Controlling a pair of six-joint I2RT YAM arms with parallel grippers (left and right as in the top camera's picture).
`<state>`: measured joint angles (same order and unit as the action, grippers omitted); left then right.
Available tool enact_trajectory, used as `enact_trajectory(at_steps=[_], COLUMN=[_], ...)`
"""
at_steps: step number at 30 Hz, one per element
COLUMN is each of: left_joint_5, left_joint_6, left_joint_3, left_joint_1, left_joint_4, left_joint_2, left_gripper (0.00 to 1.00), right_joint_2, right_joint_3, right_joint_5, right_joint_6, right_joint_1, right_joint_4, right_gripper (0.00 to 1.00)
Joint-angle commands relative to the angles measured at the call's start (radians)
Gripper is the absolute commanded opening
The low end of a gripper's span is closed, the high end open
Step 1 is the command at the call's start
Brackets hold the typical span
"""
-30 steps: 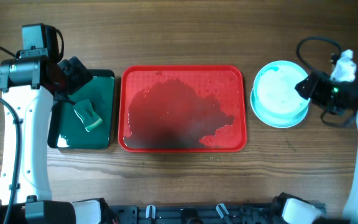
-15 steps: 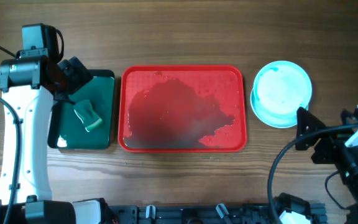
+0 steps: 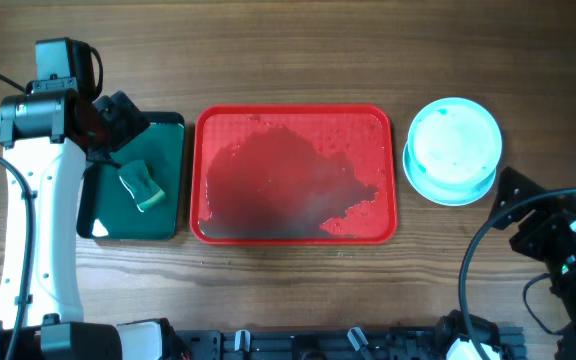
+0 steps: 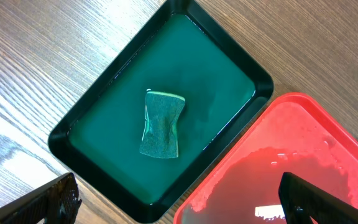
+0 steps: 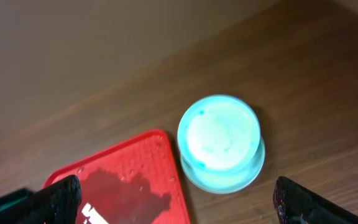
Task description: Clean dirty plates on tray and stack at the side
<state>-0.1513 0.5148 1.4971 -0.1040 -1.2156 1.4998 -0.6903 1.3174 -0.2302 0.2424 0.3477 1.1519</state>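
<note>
Red tray (image 3: 293, 110): dark wet patch spread over floor, droplets toward far edge. Dark green tray (image 3: 165, 150) just left of it: green sponge (image 3: 142, 187) lying flat inside.

Plates (image 3: 453, 150): on table (image 3: 288, 50) right of red tray, stacked. Top one pale aqua with whitish centre. Lower aqua rim peeks out at near side, slightly offset.

Left hand (image 3: 120, 128) released, above green tray. Right hand (image 3: 516, 212) released, fingers wide, near plates but apart.

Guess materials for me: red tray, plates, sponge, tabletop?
The red tray looks like moulded plastic, with a fine textured base and a glossy wet film over it.
The plates are probably plastic or melamine, pale aqua and matte with thin rims, but I can't be sure.
The sponge looks like soft foam with a green scouring face.
The tabletop has a wood-grain finish, possibly laminate.
</note>
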Motion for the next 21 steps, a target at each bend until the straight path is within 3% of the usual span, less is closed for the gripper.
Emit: enact_trajectory(at_steps=[1,10,13,16,21], left_joint_5=[0.005,0.005,0.005,0.005,0.005], left_joint_6=[0.018,0.018,0.018,0.018,0.018], left_joint_3=[0.005,0.005,0.005,0.005,0.005], left_joint_1=[-0.005,-0.005,-0.005,-0.005,-0.005], left_joint_4=[0.000,0.000,0.000,0.000,0.000], left_joint_2=[0.004,0.004,0.004,0.004,0.004], left_gripper=[1.00,1.00,1.00,1.00,1.00], right_joint_2=[-0.006,-0.042,-0.134,-0.273,-0.519], right_joint_3=[-0.057,-0.384,-0.411,-0.411,-0.411], right_joint_5=[0.061,0.121,0.211,0.102,-0.024], right_joint_6=[0.012,0.076,0.060,-0.079,-0.082], right_joint_1=[-0.006,-0.006,-0.006,-0.006,-0.006], right_joint_4=[-0.069,-0.381,-0.470,-0.593,-0.708], right_gripper=[1.00,1.00,1.00,1.00,1.00])
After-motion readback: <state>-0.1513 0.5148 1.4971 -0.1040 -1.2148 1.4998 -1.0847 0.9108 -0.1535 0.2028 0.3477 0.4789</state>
